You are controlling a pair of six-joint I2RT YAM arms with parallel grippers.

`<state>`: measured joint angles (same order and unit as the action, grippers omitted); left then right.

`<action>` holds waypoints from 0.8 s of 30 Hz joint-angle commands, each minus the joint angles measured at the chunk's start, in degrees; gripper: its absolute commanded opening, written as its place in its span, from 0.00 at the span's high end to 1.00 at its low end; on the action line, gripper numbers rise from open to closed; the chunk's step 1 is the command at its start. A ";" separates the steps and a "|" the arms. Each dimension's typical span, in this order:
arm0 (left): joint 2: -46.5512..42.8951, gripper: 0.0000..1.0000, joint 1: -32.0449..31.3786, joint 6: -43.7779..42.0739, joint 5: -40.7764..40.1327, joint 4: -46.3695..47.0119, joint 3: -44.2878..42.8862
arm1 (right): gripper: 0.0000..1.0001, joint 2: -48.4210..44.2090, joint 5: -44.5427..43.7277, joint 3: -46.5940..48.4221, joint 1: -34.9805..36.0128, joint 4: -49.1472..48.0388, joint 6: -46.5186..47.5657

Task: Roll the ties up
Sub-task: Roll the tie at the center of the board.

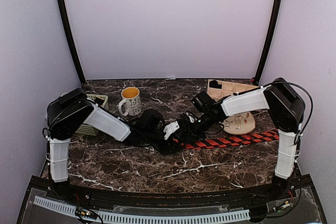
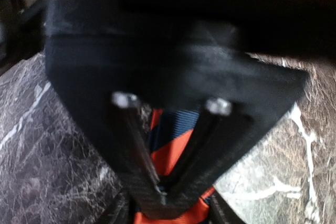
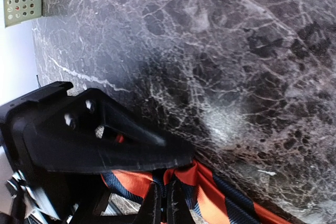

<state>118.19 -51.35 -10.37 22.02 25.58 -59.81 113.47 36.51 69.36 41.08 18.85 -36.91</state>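
A red-and-black striped tie (image 1: 231,141) lies on the marble table, running from the right edge toward the middle, where both grippers meet over its near end. My right gripper (image 1: 187,125) is shut on the tie; in the right wrist view its closed fingertips (image 3: 167,209) pinch bunched orange and navy fabric (image 3: 231,198). My left gripper (image 1: 169,130) faces it from the left. In the left wrist view its two fingers stand apart (image 2: 170,216) on either side of the tie (image 2: 170,153), and the right gripper's black tip (image 2: 163,129) fills most of the view. The tie's end itself is hidden under the grippers.
A white mug (image 1: 129,99) with yellow inside stands behind the left arm, next to a green perforated basket (image 1: 97,101). A tan divided tray (image 1: 231,87) sits at the back right. A pale dish (image 1: 241,123) lies under the right forearm.
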 commanded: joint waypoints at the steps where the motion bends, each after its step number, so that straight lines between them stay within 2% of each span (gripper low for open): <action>1: -2.84 0.60 -0.14 -3.54 0.87 -4.15 5.11 | 1.00 -1.31 3.39 -0.57 0.10 -4.36 -1.91; 3: -4.61 0.65 0.34 -4.32 1.13 -5.02 7.64 | 1.00 -1.44 3.92 -0.72 0.25 -4.67 -2.09; 8: -6.92 0.68 1.16 -5.79 2.24 -7.12 10.24 | 1.00 0.78 3.82 -1.42 0.74 -4.18 -0.34; 9: -7.11 0.67 1.24 -5.69 2.24 -7.13 10.40 | 1.00 1.20 3.42 -1.75 0.73 -4.10 0.17; 12: -8.00 0.50 1.34 -4.75 2.44 -6.95 10.69 | 1.00 2.32 1.65 -2.83 0.75 -3.06 2.17; 14: -9.20 0.44 1.47 -3.67 2.32 -5.55 11.82 | 1.00 2.66 0.39 -4.34 0.76 -2.96 3.06; 24: -14.06 0.42 2.57 -1.44 2.11 0.54 18.51 | 1.00 2.05 -3.02 -7.09 0.71 -2.88 4.45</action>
<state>105.91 -49.21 -13.17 23.90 26.37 -43.16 114.39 39.64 64.45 41.71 12.93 -34.09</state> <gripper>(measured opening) 0.589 0.008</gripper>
